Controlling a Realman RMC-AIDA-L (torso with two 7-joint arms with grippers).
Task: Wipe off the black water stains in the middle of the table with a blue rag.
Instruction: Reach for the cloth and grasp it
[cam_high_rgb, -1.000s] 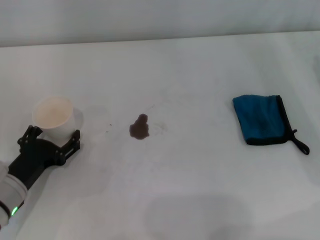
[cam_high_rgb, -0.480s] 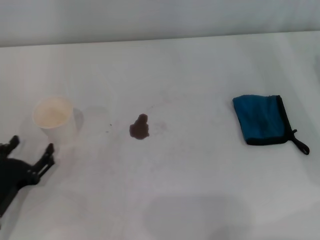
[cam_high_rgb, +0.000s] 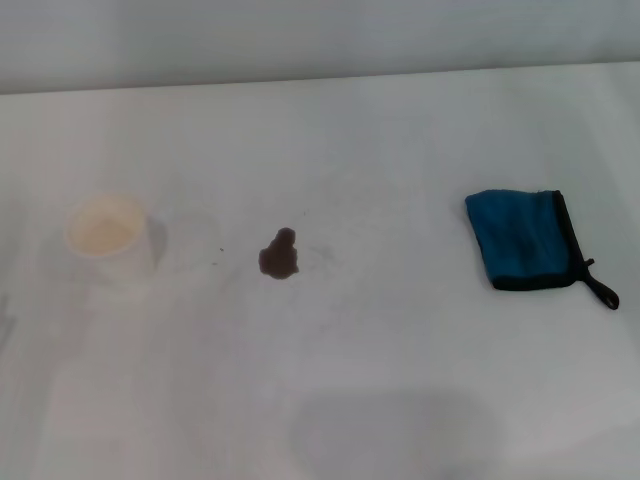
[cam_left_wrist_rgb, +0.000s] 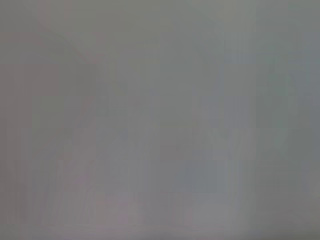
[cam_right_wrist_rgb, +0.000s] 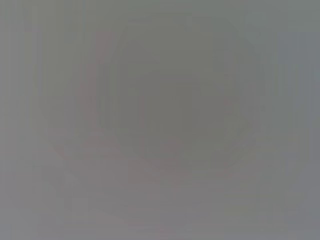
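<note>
The black water stain (cam_high_rgb: 279, 255) is a small dark blotch near the middle of the white table (cam_high_rgb: 380, 380) in the head view, with a tiny speck to its left. The blue rag (cam_high_rgb: 524, 240) lies flat at the right, black-edged, its short black loop (cam_high_rgb: 600, 290) pointing to the right front. The rag is well apart from the stain. Neither gripper shows in the head view. Both wrist views show only plain grey surface, with no fingers and no object.
A white paper cup (cam_high_rgb: 109, 238) stands upright at the left, apart from the stain. The table's far edge (cam_high_rgb: 320, 80) meets a grey wall at the back. A faint grey shadow (cam_high_rgb: 390, 430) lies on the table at the front.
My left gripper, which was around the paper cup, let it go, drew back toward the front left and has left the head view. The cup, stain and rag have not moved.
</note>
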